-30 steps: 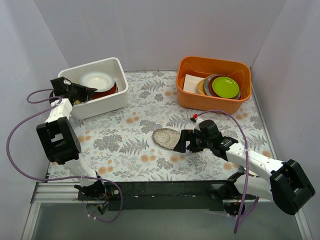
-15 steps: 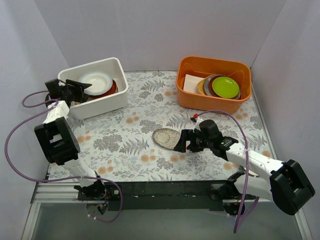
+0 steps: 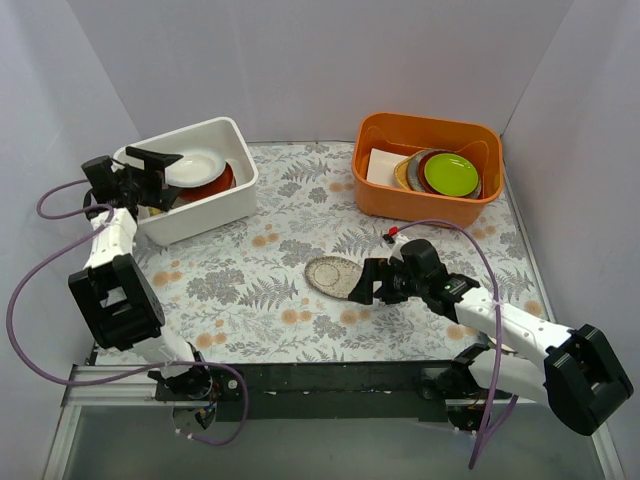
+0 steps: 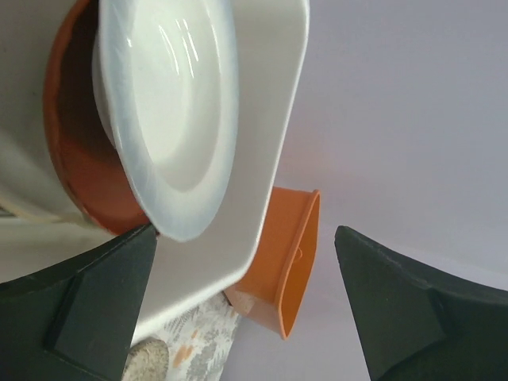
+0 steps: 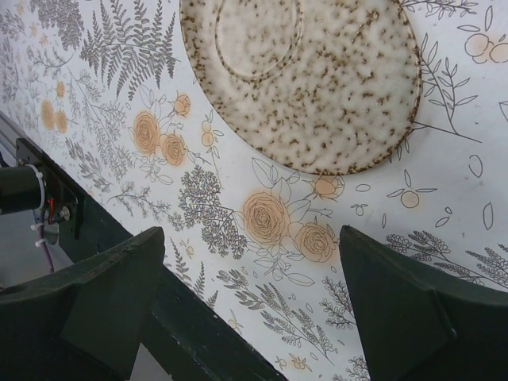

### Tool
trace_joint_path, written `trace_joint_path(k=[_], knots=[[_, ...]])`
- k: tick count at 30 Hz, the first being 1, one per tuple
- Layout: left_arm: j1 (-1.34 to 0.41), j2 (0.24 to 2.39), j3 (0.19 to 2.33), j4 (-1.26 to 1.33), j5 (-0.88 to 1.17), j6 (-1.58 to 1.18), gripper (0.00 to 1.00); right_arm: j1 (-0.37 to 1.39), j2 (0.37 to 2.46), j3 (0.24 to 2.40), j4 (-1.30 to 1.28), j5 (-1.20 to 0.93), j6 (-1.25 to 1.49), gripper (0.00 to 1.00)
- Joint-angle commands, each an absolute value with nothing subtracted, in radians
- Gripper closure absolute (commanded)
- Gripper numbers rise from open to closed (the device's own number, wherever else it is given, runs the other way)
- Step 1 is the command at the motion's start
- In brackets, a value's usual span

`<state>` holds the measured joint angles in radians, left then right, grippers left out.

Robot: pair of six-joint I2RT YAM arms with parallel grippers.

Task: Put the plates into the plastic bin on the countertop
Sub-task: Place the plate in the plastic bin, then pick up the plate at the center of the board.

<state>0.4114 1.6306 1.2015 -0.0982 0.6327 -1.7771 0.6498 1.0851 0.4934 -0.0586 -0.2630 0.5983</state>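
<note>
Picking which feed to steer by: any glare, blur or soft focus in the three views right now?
Top external: evenly lit, sharp, only soft shadows on the countertop. Left wrist: glare streaks on the small white plate; left gripper's fingers dark and soft. Right wrist: speckled plate and leaf print crisp; right gripper's fingers dark, slightly soft.
</note>
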Motion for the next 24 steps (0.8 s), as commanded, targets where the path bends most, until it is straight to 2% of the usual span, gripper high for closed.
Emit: trace_joint_path(k=[1,12,18,24], knots=[[0.411,1.467,1.198,-0.236,0.64,-1.764,0.03,0.641,1.045,0.503,-0.064,-0.253,0.586,0.02],[0.407,1.367,1.164,-0.267,0.695,-1.781,0.02,0.634,1.009,0.505,-0.086,-0.242,0.583,0.02],[0.348,1.269,1.18,-0.336,0.704,-1.66,0.02,0.626,1.008,0.494,-0.08,-0.247,0.584,0.02],[0.112,1.262,1.209,-0.465,0.575,-1.504,0.02,0.612,1.023,0.468,-0.069,-0.253,0.597,0.02]])
